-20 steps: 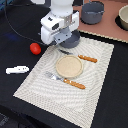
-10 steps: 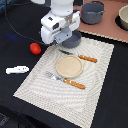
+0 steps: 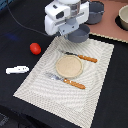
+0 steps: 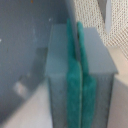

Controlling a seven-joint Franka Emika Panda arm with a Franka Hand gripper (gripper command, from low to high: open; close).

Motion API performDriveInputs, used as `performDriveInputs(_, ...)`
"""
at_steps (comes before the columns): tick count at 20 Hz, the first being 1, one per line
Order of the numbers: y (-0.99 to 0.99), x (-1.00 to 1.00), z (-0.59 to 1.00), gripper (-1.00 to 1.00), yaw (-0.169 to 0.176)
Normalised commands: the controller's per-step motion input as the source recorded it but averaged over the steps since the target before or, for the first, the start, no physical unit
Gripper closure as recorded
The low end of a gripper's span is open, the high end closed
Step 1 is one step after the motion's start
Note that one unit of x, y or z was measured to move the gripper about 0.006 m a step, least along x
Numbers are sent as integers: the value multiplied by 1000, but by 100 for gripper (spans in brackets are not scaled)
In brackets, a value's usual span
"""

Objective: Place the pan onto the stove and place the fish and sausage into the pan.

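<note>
The small blue-grey pan (image 3: 80, 35) hangs just under my white gripper (image 3: 66, 33), over the far edge of the striped placemat (image 3: 55, 87) and short of the stove. In the wrist view my gripper (image 4: 76, 75) has its teal pads (image 4: 71, 85) pressed together, with grey pan surface (image 4: 22, 45) beside them; the handle is hidden. The pinkish-brown stove (image 3: 107, 27) lies at the exterior view's upper right. The red sausage (image 3: 35, 48) and the white fish (image 3: 17, 70) lie on the dark table left of the placemat.
A larger grey pot (image 3: 95, 11) and a white bowl (image 3: 123, 17) stand on the stove. A round wooden plate (image 3: 68, 66), a knife (image 3: 82, 58) and a fork (image 3: 67, 81) with orange handles lie on the placemat.
My gripper and the pan have moved together toward the exterior view's right, closer to the stove. The fish and sausage have not moved.
</note>
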Motion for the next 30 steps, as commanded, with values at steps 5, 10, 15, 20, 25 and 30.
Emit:
performDriveInputs(5,364,-681,394,100,-13)
performDriveInputs(10,515,-793,224,100,-8)
performDriveInputs(15,686,-673,99,100,0)
performDriveInputs(20,885,-234,43,100,0)
performDriveInputs(25,746,54,5,100,0)
performDriveInputs(30,574,10,-35,100,0)
